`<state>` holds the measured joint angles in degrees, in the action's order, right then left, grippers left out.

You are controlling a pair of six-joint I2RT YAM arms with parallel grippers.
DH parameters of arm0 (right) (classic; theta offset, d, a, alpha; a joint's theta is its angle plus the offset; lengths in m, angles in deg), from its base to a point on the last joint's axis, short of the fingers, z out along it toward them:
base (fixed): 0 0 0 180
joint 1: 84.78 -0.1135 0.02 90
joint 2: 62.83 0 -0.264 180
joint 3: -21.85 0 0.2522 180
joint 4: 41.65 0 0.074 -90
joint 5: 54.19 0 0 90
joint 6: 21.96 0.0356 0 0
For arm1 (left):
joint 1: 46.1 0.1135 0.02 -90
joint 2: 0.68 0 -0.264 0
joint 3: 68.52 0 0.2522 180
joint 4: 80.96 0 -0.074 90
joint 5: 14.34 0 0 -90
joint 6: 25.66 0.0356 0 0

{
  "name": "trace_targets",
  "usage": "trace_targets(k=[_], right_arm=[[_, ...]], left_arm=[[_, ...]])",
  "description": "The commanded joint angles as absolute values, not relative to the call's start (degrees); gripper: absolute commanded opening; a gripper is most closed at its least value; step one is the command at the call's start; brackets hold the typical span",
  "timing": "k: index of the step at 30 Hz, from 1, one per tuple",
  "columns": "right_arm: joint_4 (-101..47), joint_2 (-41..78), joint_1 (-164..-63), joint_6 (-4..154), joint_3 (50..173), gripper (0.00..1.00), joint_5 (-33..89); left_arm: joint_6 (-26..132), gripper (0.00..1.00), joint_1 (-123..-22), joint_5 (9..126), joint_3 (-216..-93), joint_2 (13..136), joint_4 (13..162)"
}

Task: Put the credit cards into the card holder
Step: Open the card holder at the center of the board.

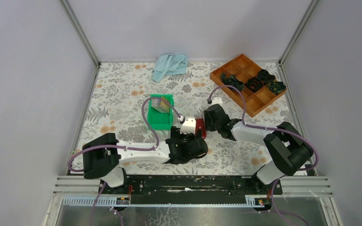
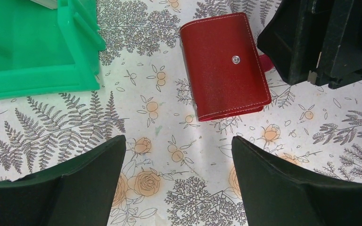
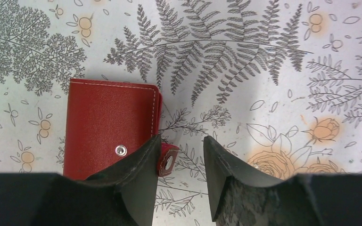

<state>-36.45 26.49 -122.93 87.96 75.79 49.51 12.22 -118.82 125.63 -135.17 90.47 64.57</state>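
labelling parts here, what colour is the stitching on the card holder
White, along the edges of the red holder; clearest in the left wrist view.

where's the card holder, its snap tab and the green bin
card holder [image 2: 224, 66]: left wrist view, middle of its closed red cover
snap tab [image 3: 168, 159]: right wrist view, the tab's rounded end
green bin [image 2: 37, 42]: left wrist view, its bare green outer wall

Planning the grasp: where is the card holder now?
Top view, centre: the card holder lies closed just right of the green bin, with the right gripper at its tab.
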Motion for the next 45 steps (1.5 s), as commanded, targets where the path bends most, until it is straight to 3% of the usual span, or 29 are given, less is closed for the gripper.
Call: trace_targets(k=[1,10,26,33,45], right_arm=[[-36.03,23.72,-123.35,87.91,75.56,0.47,54.13],[-35.57,24.27,-123.36,88.47,74.68,0.46,55.29],[-39.37,24.32,-117.91,93.96,71.25,0.14,46.37],[-40.58,24.77,-117.47,95.13,70.77,0.10,42.52],[-40.75,24.33,-116.97,95.88,70.14,0.09,40.95]], left_arm=[[10.39,0.90,-119.33,128.72,-134.65,89.90,64.63],[13.37,0.90,-119.57,129.17,-138.51,94.98,65.74],[28.78,0.94,-120.39,131.72,-143.17,104.09,76.79],[34.38,0.97,-121.09,129.18,-141.27,104.85,84.75],[35.27,0.99,-121.03,132.15,-145.08,111.54,83.94]])
